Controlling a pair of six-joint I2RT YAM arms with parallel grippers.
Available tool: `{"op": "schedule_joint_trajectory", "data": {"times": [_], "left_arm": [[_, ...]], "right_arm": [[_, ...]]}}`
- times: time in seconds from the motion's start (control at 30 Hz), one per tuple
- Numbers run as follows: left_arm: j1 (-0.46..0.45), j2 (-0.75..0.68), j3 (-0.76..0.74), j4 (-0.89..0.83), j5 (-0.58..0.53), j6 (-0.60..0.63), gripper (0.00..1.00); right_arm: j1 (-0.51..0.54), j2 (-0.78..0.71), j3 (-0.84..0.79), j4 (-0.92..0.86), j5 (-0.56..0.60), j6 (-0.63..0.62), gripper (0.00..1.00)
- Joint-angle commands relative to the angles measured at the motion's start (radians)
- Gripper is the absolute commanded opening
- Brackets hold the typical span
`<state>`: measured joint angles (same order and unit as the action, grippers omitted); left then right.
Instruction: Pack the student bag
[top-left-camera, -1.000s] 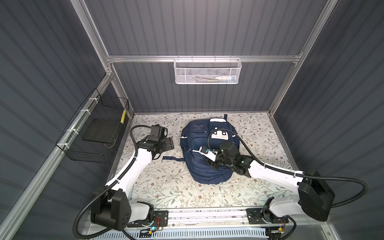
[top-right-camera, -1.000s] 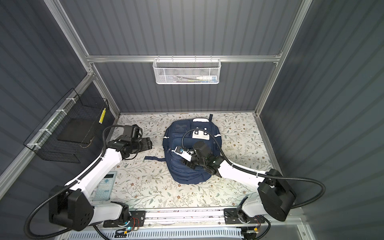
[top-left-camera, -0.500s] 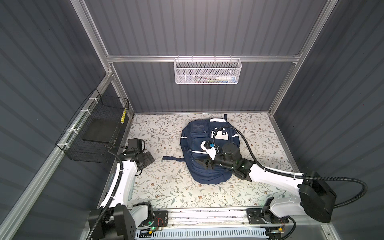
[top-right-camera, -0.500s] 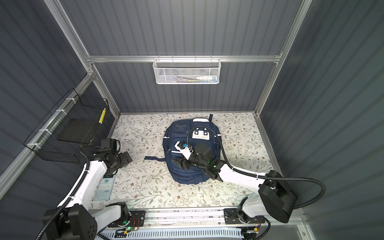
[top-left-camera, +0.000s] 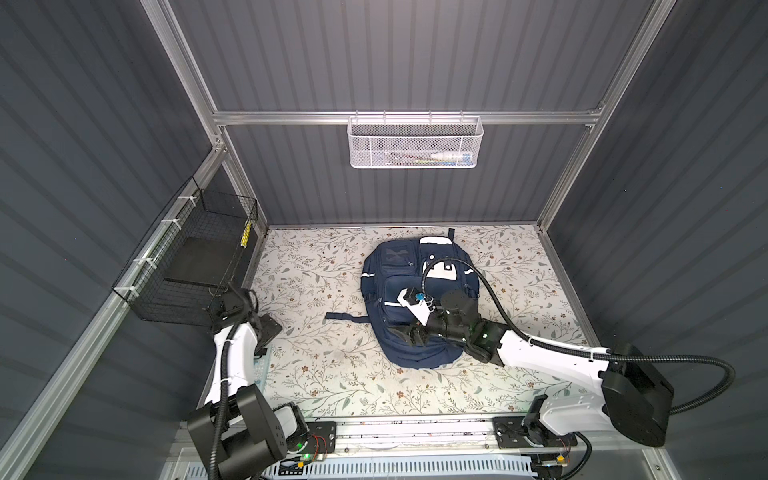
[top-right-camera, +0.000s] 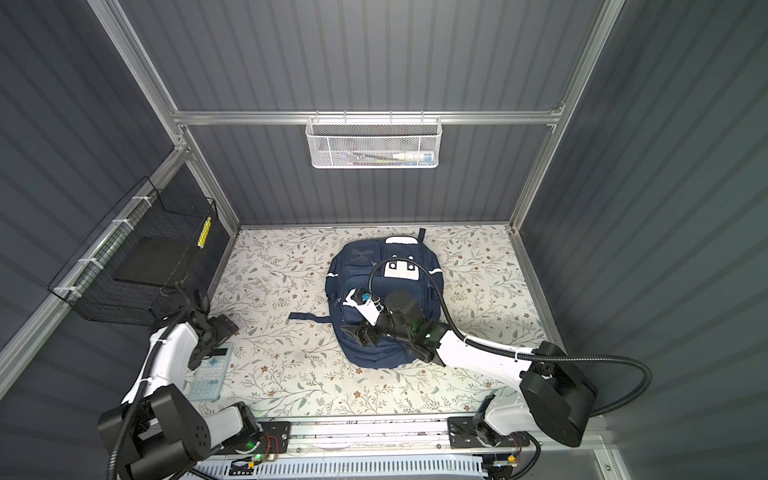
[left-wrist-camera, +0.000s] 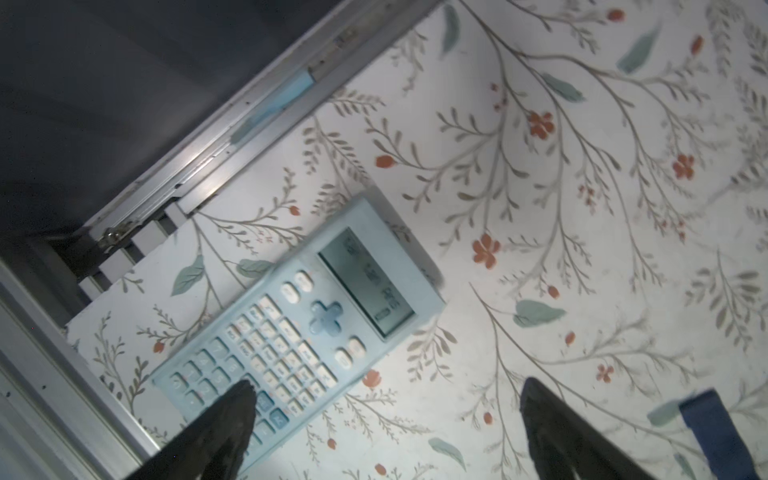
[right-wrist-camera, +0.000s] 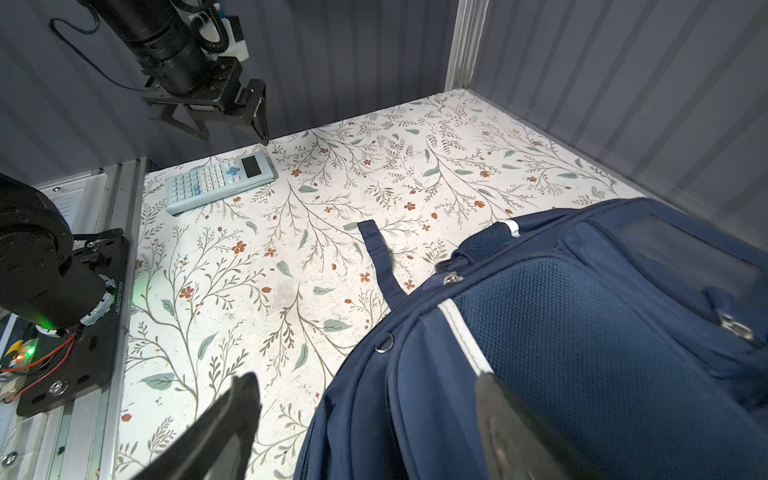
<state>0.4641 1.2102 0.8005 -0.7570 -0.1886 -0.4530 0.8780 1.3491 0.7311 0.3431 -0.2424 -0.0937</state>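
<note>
student bag (top-left-camera: 390, 270) flat on floral table (top-left-camera: 324, 374), mid-frame in both top views, pockets look zipped. right gripper (top-left-camera: 409, 334) over its lower-left edge, jaws wide, empty. left gripper (left-wrist-camera: 388, 388) spread fully, empty, above calculator (top-right-camera: 210, 374) at lower left. Step: going for calculator; next needs a descent, a pinch across its narrow sides, and a pocket unzipped

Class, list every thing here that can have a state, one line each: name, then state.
student bag: lying flat, front up, visible zips look shut.
calculator: lying face up, not held.
left hand: open, above the calculator.
right hand: open, over the student bag, gripping nothing.
white mesh basket: hanging, small items inside.
black wire basket: hanging, dark flat thing inside.
</note>
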Motion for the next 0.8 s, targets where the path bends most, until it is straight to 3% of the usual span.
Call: {"op": "schedule_joint_trajectory", "data": {"times": [0.0, 0.23, 0.47, 0.63, 0.77], "left_arm": [[0.120, 0.042, 0.013, 0.124, 0.047, -0.011, 1.00], [0.143, 0.069, 0.006, 0.174, 0.029, -0.020, 1.00], [0.139, 0.053, -0.050, 0.216, 0.141, 0.108, 1.00], [0.143, 0.034, -0.051, 0.185, 0.087, 0.047, 1.00], [0.143, 0.037, -0.092, 0.205, 0.187, -0.056, 1.00]], "right_arm": [[0.004, -0.010, -0.004, 0.009, -0.009, -0.011, 0.83], [0.004, 0.022, 0.000, 0.019, -0.024, -0.005, 0.84], [0.004, 0.060, 0.021, 0.022, -0.036, -0.012, 0.85], [0.004, 0.075, 0.029, 0.029, -0.046, -0.017, 0.85], [0.004, 0.069, 0.029, 0.032, -0.061, -0.012, 0.86]]}}
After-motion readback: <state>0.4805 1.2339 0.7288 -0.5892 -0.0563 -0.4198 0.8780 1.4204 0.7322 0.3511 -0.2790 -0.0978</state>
